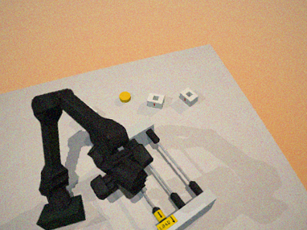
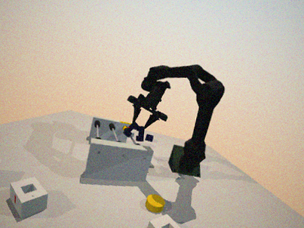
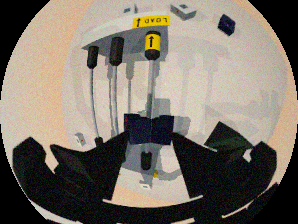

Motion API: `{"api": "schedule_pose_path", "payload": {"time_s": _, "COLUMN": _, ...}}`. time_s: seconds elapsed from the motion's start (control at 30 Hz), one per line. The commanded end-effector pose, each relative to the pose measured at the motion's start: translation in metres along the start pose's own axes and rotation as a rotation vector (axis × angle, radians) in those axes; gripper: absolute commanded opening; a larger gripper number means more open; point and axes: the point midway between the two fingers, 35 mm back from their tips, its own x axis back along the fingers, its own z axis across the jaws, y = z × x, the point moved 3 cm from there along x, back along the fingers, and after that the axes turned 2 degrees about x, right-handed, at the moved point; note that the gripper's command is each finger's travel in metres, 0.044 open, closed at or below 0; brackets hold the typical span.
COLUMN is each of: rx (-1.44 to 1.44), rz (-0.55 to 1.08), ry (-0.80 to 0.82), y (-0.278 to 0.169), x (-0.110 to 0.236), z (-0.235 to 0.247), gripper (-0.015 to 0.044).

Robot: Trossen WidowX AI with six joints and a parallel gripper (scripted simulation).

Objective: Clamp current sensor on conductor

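Dark-blue split-core sensor [image 3: 148, 128] is being gripped by the hand [image 3: 149, 137], clenched on it above the tabletop [image 1: 247, 153]. It is being held over the conductor [image 3: 153, 86] ending in a yellow cap [image 3: 152, 44], with the LOAD marker [image 3: 152, 22] being shown beyond.

Sensor: dark blue split-core current sensor [image 3: 148, 128], two halves parted, held off the surface between the tool's fingers [image 2: 135, 119]; centre of the wrist frame.
Sensor position: directly over the rightmost rod in the wrist frame; contact cannot be judged.
Sensor arrow: not legible.
LOAD conductor [image 3: 152, 72]: thin grey rod with a yellow end cap [image 3: 150, 46] bearing a black arrow.
LOAD marker [image 3: 152, 22]: yellow label on the white end block, upper centre of the wrist frame; lower centre-right of the top frame [image 1: 165, 225].
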Motion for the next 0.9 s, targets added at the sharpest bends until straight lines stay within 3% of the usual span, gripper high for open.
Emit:
{"api": "schedule_pose_path", "payload": {"time_s": 0.0, "rx": -0.004, "rz": -0.003, "ry": 0.007, "y": 0.0, "x": -0.005, "z": 0.001, "gripper": 0.0}}
{"api": "schedule_pose_path", "payload": {"time_s": 0.6, "rx": -0.003, "rz": -0.001, "ry": 0.009, "y": -0.001, "x": -0.034, "z": 0.0, "gripper": 0.0}}
{"api": "schedule_pose_path", "payload": {"time_s": 0.87, "rx": 0.001, "rz": 0.001, "ry": 0.001, "y": -0.001, "x": -0.031, "z": 0.0, "gripper": 0.0}}
